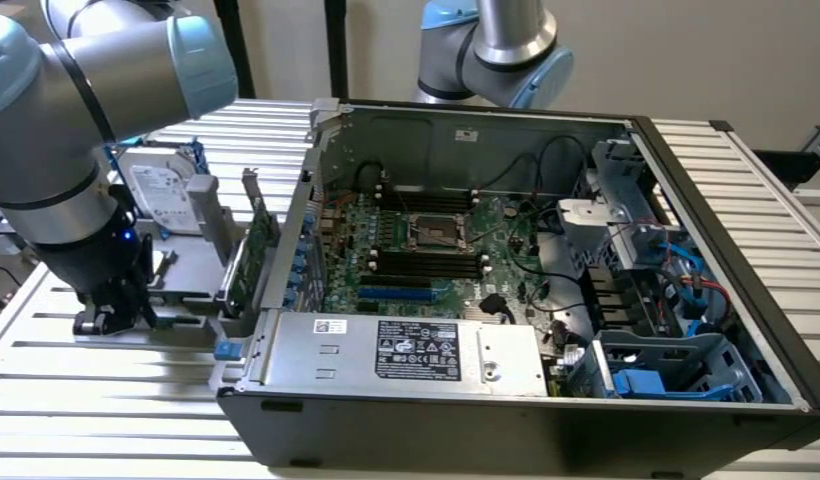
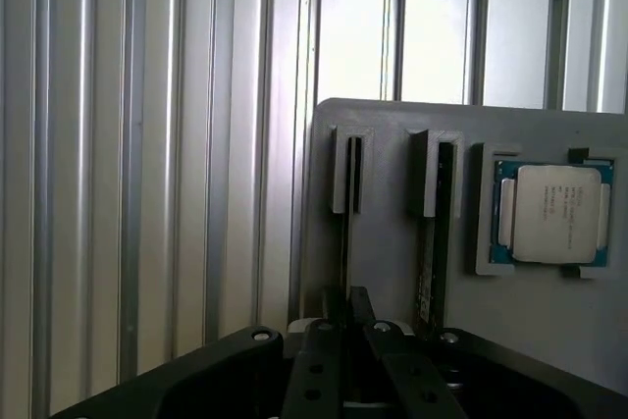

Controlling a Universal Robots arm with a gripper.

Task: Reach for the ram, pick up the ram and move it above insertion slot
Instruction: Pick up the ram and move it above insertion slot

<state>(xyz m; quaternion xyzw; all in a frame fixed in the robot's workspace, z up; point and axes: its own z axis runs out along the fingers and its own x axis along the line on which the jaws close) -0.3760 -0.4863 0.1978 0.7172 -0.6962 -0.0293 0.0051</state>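
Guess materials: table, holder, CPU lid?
Table: looks like bare aluminium, going by the ribbed slats with a brushed sheen. Holder: probably matte grey plastic, dull with no glare. CPU lid: metal, satin silver with printed text.

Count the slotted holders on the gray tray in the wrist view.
2. One holder stands beside the processor; the other holder stands beyond it, by the edge of the tray. The gripper may hide more.

Arm (image 1: 66, 150) bent down at the exterior view's left, wrist near vertical, gripper (image 1: 111, 316) pointing down. Jaws drawn close together, pinching the ram (image 2: 345, 247) edge.
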